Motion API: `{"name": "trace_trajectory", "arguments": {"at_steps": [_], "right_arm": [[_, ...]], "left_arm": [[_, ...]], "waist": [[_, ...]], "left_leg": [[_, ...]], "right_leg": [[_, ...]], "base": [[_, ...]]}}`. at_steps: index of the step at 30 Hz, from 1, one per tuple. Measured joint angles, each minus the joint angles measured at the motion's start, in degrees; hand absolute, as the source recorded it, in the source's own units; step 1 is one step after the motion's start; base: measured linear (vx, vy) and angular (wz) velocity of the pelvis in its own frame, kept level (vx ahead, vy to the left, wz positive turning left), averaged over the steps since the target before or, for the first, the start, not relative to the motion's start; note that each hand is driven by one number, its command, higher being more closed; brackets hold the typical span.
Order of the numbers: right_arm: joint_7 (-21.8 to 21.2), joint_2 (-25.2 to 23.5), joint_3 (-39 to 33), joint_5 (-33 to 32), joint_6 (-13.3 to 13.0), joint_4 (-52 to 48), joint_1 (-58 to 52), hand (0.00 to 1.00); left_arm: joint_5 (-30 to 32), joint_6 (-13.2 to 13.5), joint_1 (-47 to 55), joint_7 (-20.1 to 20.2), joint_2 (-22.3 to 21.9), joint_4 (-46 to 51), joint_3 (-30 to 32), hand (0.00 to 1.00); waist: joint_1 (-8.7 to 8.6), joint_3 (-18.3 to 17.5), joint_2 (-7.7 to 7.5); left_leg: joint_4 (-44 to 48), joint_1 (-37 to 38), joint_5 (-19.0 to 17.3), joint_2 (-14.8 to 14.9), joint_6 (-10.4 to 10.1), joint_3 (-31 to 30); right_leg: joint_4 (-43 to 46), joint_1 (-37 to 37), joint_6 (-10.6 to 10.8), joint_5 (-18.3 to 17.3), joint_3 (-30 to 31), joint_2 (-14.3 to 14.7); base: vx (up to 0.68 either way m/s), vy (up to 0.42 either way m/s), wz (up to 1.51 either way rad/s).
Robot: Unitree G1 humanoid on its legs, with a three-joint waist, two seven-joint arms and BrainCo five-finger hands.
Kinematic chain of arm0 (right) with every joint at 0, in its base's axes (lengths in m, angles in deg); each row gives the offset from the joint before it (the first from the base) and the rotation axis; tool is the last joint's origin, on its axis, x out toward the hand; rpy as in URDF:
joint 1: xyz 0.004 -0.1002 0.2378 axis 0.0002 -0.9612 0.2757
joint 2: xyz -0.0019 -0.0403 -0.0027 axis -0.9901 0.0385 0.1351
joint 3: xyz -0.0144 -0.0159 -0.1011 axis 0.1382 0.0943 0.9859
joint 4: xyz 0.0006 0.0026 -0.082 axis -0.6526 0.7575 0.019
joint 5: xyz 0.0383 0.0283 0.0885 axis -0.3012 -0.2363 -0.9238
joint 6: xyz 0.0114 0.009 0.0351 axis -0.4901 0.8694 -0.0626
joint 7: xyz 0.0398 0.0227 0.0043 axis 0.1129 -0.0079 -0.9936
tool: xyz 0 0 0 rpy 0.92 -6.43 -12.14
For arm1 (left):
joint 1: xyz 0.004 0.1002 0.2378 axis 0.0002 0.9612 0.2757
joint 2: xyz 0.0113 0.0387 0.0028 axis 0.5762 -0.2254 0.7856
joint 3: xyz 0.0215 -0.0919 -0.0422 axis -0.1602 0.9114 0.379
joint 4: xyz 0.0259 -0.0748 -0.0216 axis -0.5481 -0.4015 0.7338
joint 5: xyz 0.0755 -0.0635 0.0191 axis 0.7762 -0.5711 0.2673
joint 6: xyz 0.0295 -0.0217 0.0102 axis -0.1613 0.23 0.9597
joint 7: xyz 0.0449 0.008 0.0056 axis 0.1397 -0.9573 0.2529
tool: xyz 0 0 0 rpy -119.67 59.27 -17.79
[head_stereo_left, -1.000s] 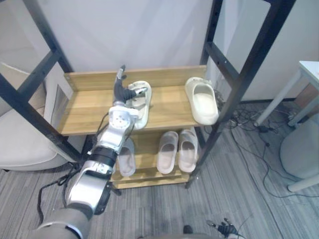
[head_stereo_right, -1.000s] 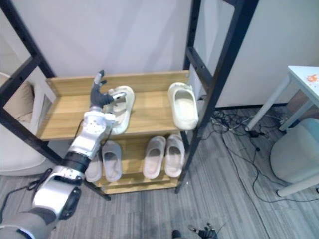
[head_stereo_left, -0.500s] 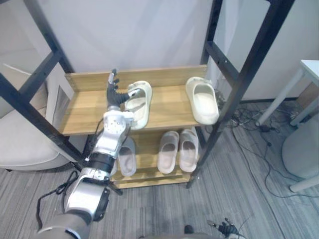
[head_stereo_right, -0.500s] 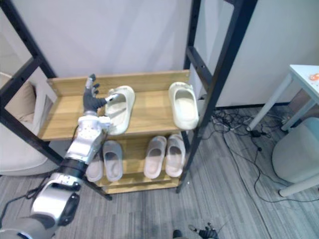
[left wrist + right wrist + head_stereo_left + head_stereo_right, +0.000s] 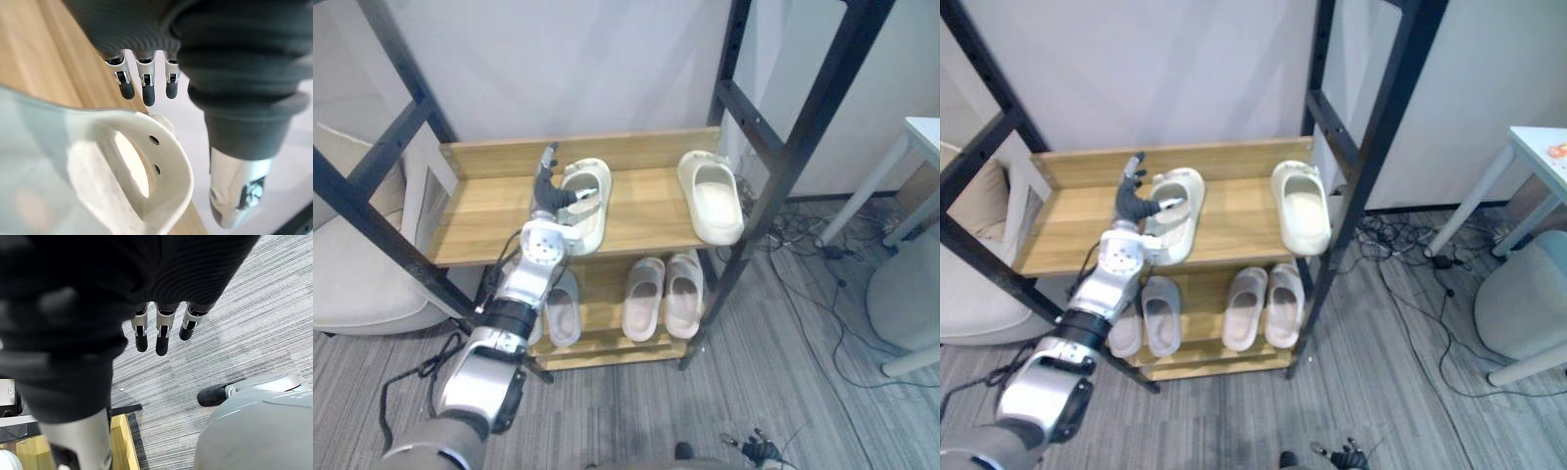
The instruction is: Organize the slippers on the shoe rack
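Rack (image 5: pixel 788 166): black frame, two wood shelves
Top shelf (image 5: pixel 484 215): two cream slippers, well apart
Left slipper (image 5: pixel 586 201): about mid-shelf, lying a little askew, with the left hand at its left edge
Right slipper (image 5: pixel 711 199): right end of the shelf, near the post, reaching the front edge
Lower shelf: four grey slippers in a row, two (image 5: pixel 644 299) side by side on the right and two on the left by the arm
Left hand (image 5: pixel 546 184): fingers straight, pointing at the back wall alongside the left slipper; thumb spread out over the slipper; it has hold of nothing
Eye views: the right eye view gives more of the leftmost grey slipper (image 5: pixel 1123 333), which the arm partly covers in the left eye view
Left wrist view: the strap (image 5: pixel 161 161), with two small holes, lies between the fingers (image 5: pixel 148 93) and the thumb (image 5: pixel 237 196); cannot tell whether the thumb touches it
Right hand (image 5: pixel 163 335): fingers straight and loose, hanging over grey carpet, holding nothing
Around: white table (image 5: pixel 925 137) and grey stool (image 5: pixel 906 294) to the right, pale cushion (image 5: pixel 352 284) to the left
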Motion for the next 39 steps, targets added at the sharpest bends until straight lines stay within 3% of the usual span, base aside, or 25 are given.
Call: {"name": "trace_trajectory", "arguments": {"at_steps": [10,11,15,30,31,39], "right_arm": [[-0.97,-0.11,-1.04,-0.1,-0.04,-0.02,0.09,0.0],[-0.97,-0.12,-1.98,-0.15,-0.01,0.04,-0.08,0.0],[-1.38,-0.1,-2.68,-0.16,0.04,0.05,-0.11,0.0],[-1.62,0.3,-2.94,-0.48,0.01,-0.03,0.03,0.0],[-1.61,0.32,-2.94,-0.52,0.01,-0.03,0.04,0.0],[-1.53,0.38,-2.89,-0.57,-0.02,0.0,0.09,0.0]], "left_arm": [[2.67,-0.93,-7.33,3.16,3.4,-9.1,-2.48,0.0],[2.87,-1.04,-7.99,3.93,3.69,-9.69,-2.67,1.0],[6.13,-0.85,-10.75,6.09,4.22,-11.85,-5.59,1.0],[8.21,-1.17,-14.04,5.87,6.42,-15.16,-6.46,1.0],[8.22,-0.99,-14.04,5.81,6.42,-15.16,-6.44,0.0],[8.24,-1.75,-11.93,5.87,5.58,-15.3,-6.36,0.0]], "waist": [[-0.49,0.41,0.34],[-0.58,0.56,0.57],[-0.67,0.8,0.99],[-1.35,1.42,2.05],[-1.4,1.44,2.09],[-1.76,1.52,2.22]], "left_leg": [[-0.12,-0.99,-0.01,0.08,-0.02,1.62],[-0.13,-0.95,-0.01,0.06,-0.02,1.65],[-0.08,-0.91,-0.01,0.06,-0.02,1.61],[-0.11,-0.95,-0.01,0.04,-0.03,2.37],[-0.11,-0.95,-0.01,0.04,-0.02,2.36],[-0.09,-0.93,-0.01,0.02,-0.02,1.99]], "right_leg": [[0.07,-1.96,0.07,0.42,1.69,0.23],[0.07,-1.94,0.08,0.43,1.77,0.22],[0.09,-1.9,0.04,0.46,1.85,0.21],[-0.15,-2.26,0.07,0.82,2.54,0.24],[-0.23,-2.21,0.04,0.87,2.54,0.25],[-0.55,-1.88,0.03,1.1,2.28,0.21]], "base": [[0.0,-0.01,-0.08],[0.0,-0.026,-0.07],[-0.02,-0.017,0.0],[-0.03,-0.03,-0.03],[0.0,0.0,0.0],[-0.03,-0.023,0.01]]}}
